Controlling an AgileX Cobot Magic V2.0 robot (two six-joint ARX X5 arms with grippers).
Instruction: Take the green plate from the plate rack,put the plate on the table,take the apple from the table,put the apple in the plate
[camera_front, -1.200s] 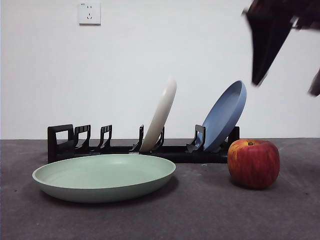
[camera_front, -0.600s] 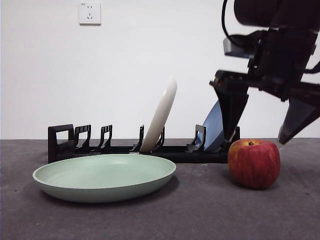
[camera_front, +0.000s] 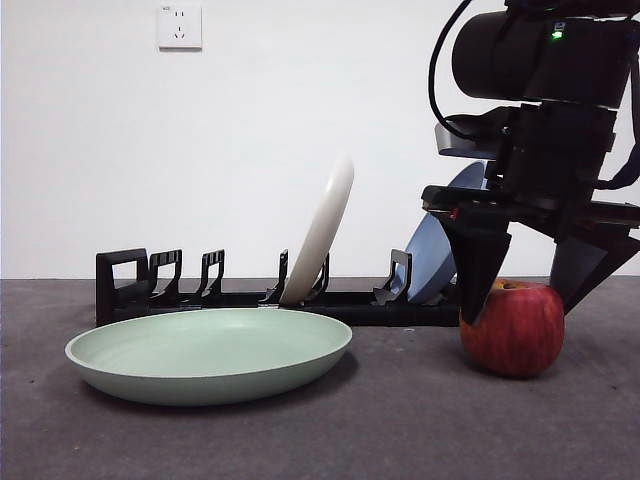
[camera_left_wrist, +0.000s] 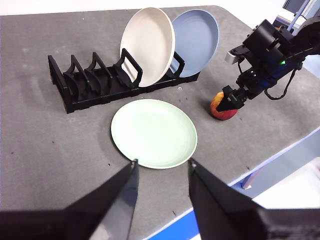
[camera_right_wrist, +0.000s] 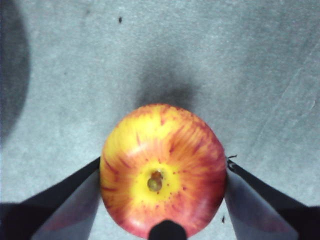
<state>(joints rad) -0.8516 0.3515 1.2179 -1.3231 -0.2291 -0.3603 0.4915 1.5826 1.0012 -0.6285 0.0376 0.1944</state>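
The right gripper (camera_front: 522, 300) stood over the apple (camera_front: 512, 327), its 2 jaws closed on either side of the fruit, gripping it; in the right wrist view the apple (camera_right_wrist: 163, 167) sat stem-up between them. The apple rested on the table (camera_front: 400, 430), just in front of the plate rack (camera_front: 250, 295) and well apart from the green plate (camera_front: 208, 352), which already lay flat on the table in front of the rack. The left gripper (camera_left_wrist: 161, 167) hung high above the near edge of the green plate, its jaws parted and empty.

By my reading, the apple would be firm, fairly dense and smooth-skinned, so it could roll or slip if squeezed off-centre; the safest hold looked to be across its widest girth, jaws level, with moderate force to avoid bruising.

The table was a dark grey, mottled matte surface, likely giving decent friction. The rack also held 1 cream-white plate (camera_front: 322, 232) and 1 blue plate (camera_front: 437, 245), both leaning. Behind stood a plain white wall with 1 socket (camera_front: 179, 27)
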